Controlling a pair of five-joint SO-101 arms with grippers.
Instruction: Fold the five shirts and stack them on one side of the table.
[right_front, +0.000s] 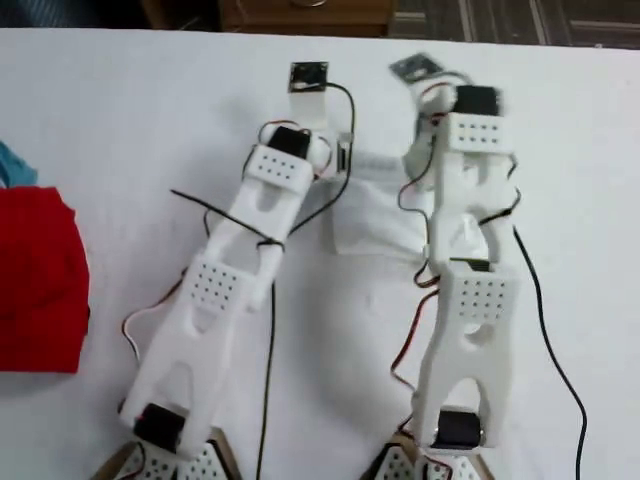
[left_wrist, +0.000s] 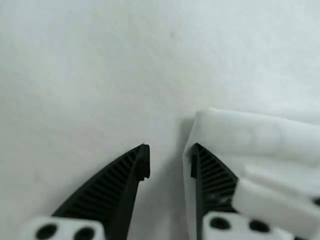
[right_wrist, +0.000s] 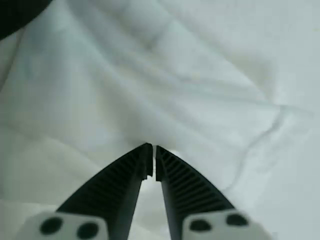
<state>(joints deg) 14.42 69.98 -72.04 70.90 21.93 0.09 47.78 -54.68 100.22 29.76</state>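
A white shirt (right_front: 372, 215) lies crumpled on the white table between my two arms. In the right wrist view my right gripper (right_wrist: 152, 160) is shut, its tips pinching the wrinkled white shirt (right_wrist: 175, 85), whose creases run toward the tips. My left gripper (left_wrist: 168, 160) is open just above the table, with a folded edge of the white shirt (left_wrist: 250, 132) against the outside of one finger and nothing between the fingers. A folded red shirt (right_front: 35, 280) rests at the table's left edge, a bit of blue cloth (right_front: 12, 165) showing just behind it.
The table (right_front: 130, 110) is covered in white cloth, bare at the back left and far right. Black cables (right_front: 268, 330) trail from both arms toward the front edge. A wooden cabinet (right_front: 305, 15) stands beyond the far edge.
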